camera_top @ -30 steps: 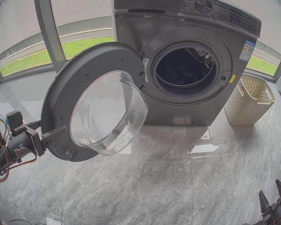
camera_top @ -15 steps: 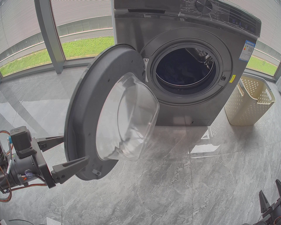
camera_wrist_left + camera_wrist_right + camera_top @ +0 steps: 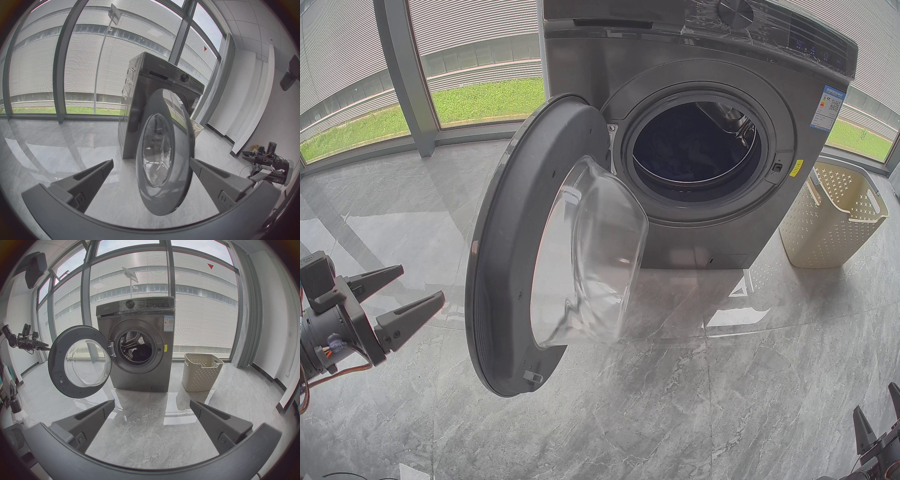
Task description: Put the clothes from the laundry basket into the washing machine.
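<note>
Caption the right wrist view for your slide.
Open right gripper faces the washing machine, door wide open, laundry basket beside it.

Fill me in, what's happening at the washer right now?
On the washing machine, the door stands half-swung, and what looks like dark clothing lies inside. The left hand is open, beside the door's outer rim but apart from it. The laundry basket sits on the floor right of the machine and looks empty. The right hand is open, low, away from everything.
</note>
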